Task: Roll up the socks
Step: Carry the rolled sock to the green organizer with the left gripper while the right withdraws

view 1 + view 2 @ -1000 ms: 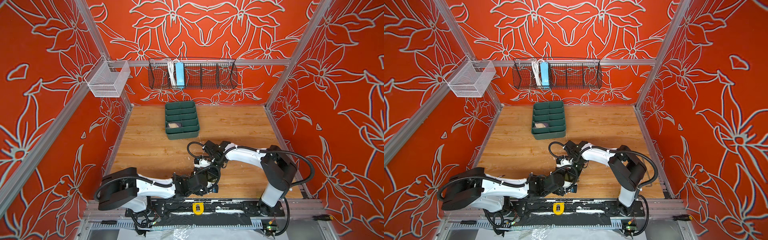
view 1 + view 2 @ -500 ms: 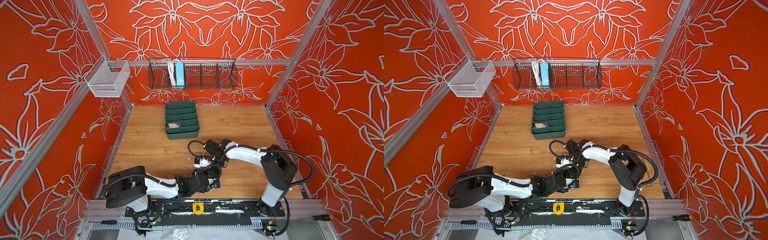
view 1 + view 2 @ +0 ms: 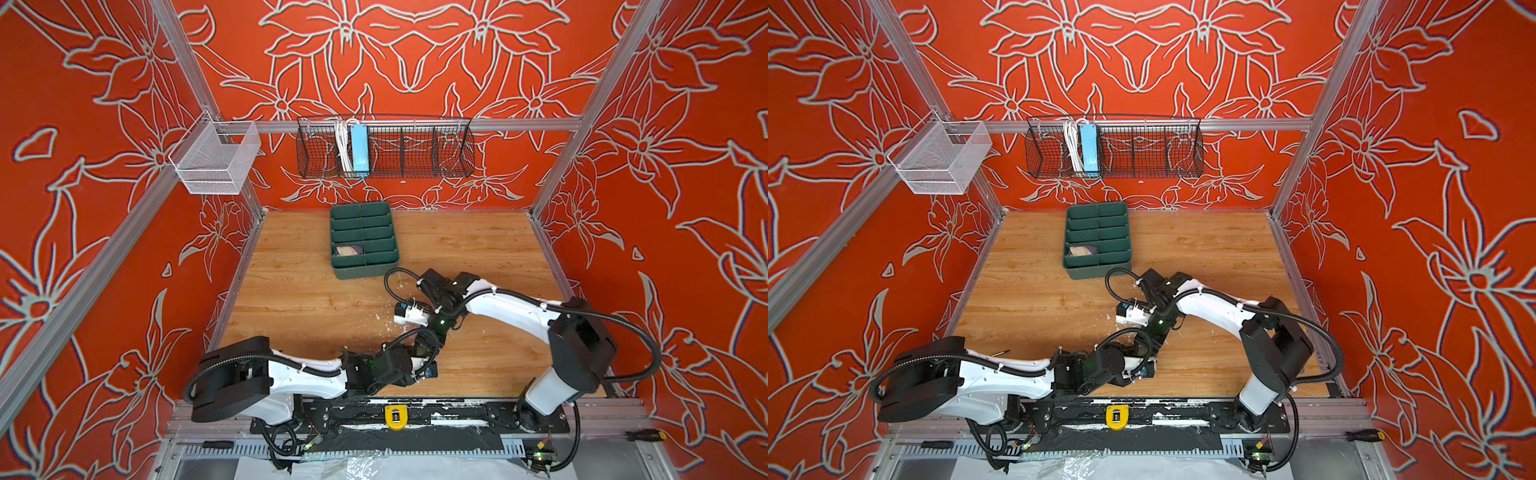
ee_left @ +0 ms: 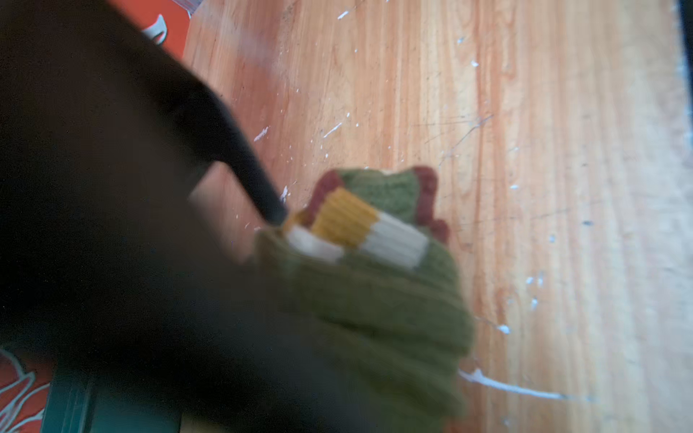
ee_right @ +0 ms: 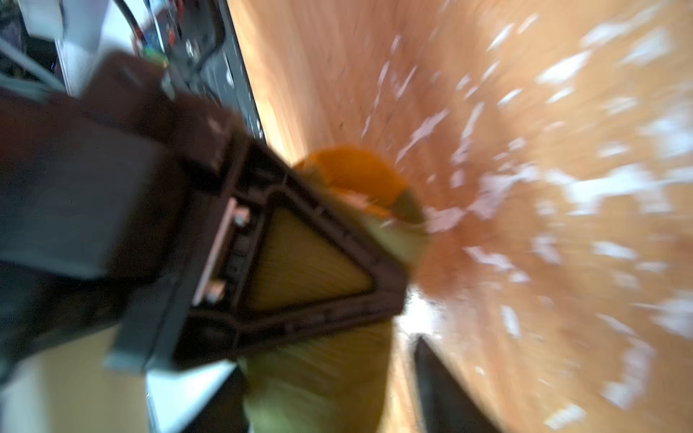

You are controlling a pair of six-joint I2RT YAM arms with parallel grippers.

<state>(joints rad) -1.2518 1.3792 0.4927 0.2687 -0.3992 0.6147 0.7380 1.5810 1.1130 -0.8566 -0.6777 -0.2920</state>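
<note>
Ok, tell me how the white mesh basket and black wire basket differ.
The white mesh basket is short and undivided; the black wire basket is long and divided. The white mesh basket shows nothing inside; the black wire basket holds a blue power strip and white cable. Both hang on the metal frame.

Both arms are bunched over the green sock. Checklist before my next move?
1. Green sock bundled on the table: ok, bunched, cuff stripes showing.
2. Left gripper hold on it: cannot tell; blurred, a dark finger meets the bundle's edge.
3. Right gripper clear of the sock: cannot tell; its wrist view is smeared.
4. Grippers spaced apart: not ok; crowded together in both top views.
5. Purple sock located: cannot tell; something cream lies in the green tray, too small to identify.
</note>
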